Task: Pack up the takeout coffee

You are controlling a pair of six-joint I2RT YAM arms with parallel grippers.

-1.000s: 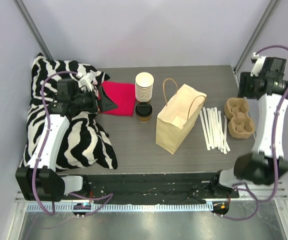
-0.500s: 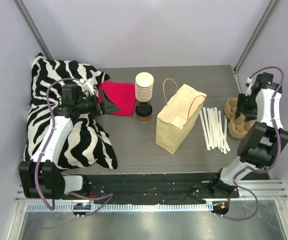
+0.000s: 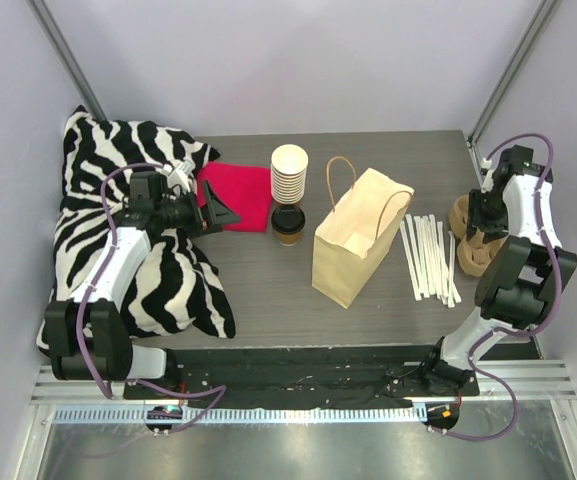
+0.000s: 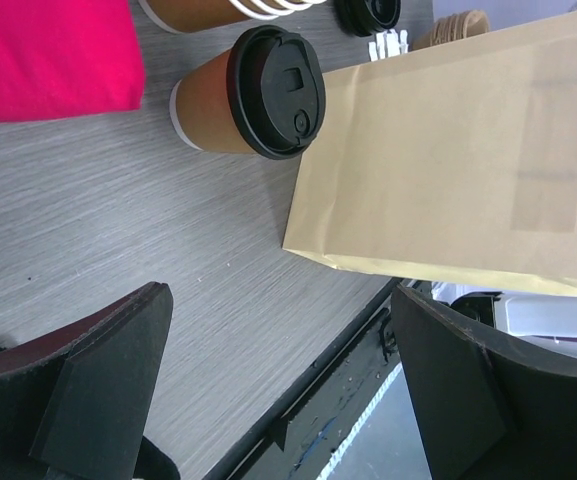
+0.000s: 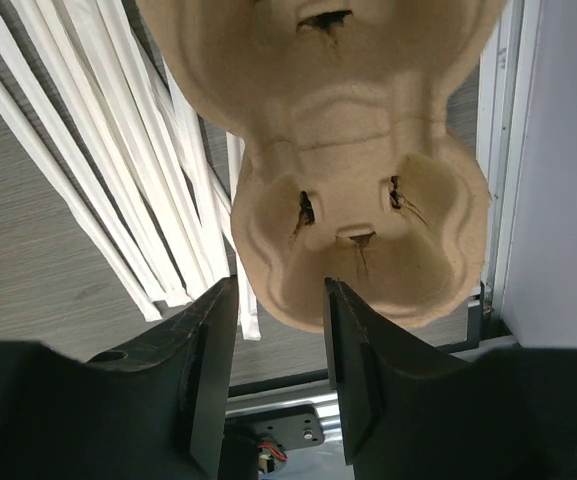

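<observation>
Standing beside one cup stack (image 3: 289, 175), left of one paper bag (image 3: 353, 240), is one coffee (image 3: 288, 224). Left gripper (image 4: 278, 300) points toward it, jaws wide apart; right gripper (image 5: 280, 290) hovers above one tray (image 5: 358, 150), not yet gripping it.

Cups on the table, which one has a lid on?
The small brown cup, alone in front of the white stack: it wears a black lid; the stacked cups are open on top.
</observation>
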